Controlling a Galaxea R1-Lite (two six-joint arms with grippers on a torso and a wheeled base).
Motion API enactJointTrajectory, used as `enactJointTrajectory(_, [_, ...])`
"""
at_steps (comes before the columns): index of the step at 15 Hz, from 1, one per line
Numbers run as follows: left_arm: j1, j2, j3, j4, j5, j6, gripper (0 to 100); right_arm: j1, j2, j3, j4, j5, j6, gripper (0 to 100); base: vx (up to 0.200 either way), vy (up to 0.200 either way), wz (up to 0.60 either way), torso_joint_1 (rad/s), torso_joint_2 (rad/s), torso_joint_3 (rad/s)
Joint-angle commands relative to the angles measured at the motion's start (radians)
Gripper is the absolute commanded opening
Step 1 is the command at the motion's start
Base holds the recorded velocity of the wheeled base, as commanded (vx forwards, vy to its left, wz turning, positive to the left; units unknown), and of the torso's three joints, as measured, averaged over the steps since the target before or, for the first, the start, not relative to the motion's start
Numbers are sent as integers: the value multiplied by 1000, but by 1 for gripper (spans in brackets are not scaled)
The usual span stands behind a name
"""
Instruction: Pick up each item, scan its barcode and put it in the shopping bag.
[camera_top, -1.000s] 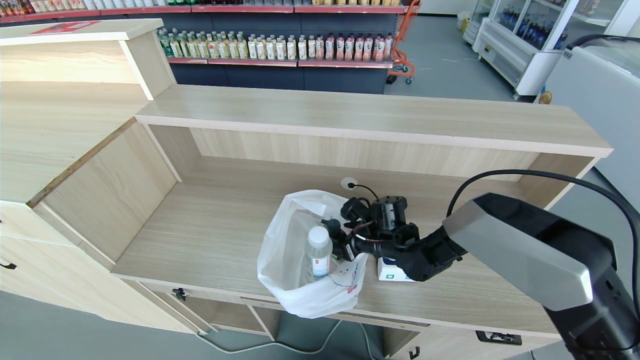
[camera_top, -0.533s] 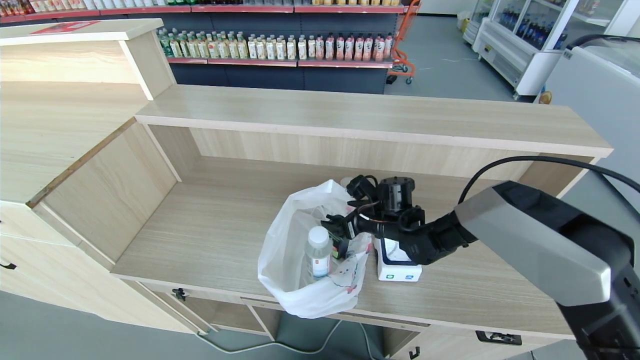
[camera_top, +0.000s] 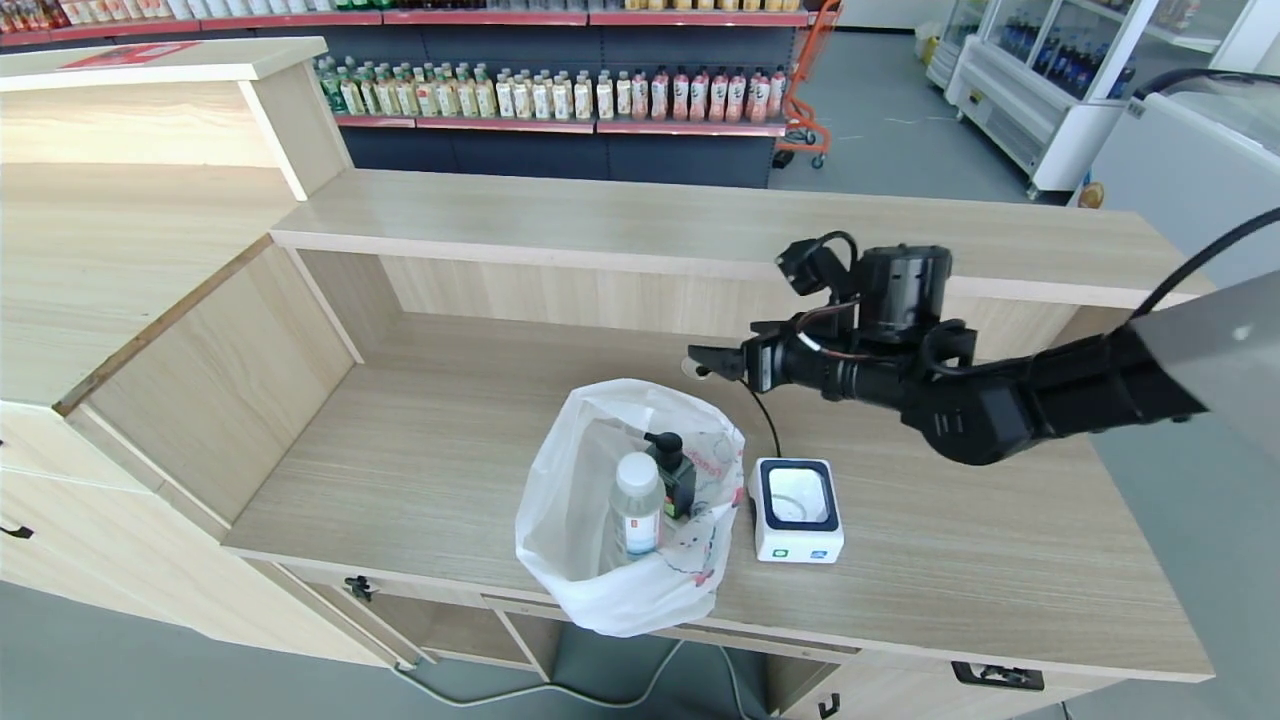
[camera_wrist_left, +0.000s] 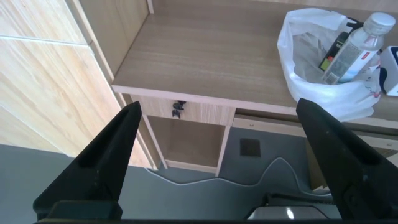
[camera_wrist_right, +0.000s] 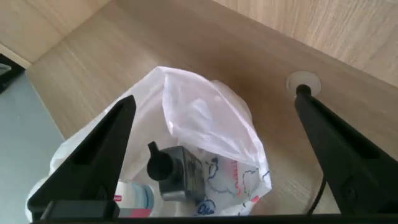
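1. Retreat is the main change: within the last second the right end effector (camera_top: 712, 362) has risen from the mouth of the shopping bag (camera_top: 560, 555). It now sits high over the tabletop (camera_top: 450, 450), behind the scanner (camera_top: 796, 510) and well apart from the bag.
2. Its fingers are spread wide with nothing between them. The dark pump bottle (camera_top: 672, 472) it was lowering a moment ago now stands in the bag on its own.
3. That drop-off looks complete. Both items seen are bagged, so the task is probably at or near its end.
4. The bag is thin white plastic with some red and blue print. It sits near the front edge of the tabletop, just beside the scanner, with its mouth open upward and its walls creased and slumped.
5. Inside, the pump bottle stands roughly upright, just beside a clear bottle (camera_top: 637, 510) that has a white cap and a red-and-white label.
6. The left end effector (camera_wrist_left: 219, 104) hangs high in front of the tabletop's edge, off to the bag's left, its fingers wide and empty.
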Motion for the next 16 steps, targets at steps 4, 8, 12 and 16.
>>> enactJointTrajectory(4, [0, 0, 0, 0, 0, 0, 100, -367, -707, 460, 337, -167, 2, 100, 0, 0, 0, 0, 0, 0])
enactJointTrajectory(8, [0, 0, 0, 0, 0, 0, 100, -600, -1160, 986, 380, -205, -75, 100, 0, 0, 0, 0, 0, 0])
enactJointTrajectory(12, [0, 0, 0, 0, 0, 0, 100, -470, -1508, 1230, 404, -476, -75, 100, 0, 0, 0, 0, 0, 0])
enactJointTrajectory(16, [0, 0, 0, 0, 0, 0, 100, -433, -1742, 1317, 498, -481, -66, 100, 0, 0, 0, 0, 0, 0])
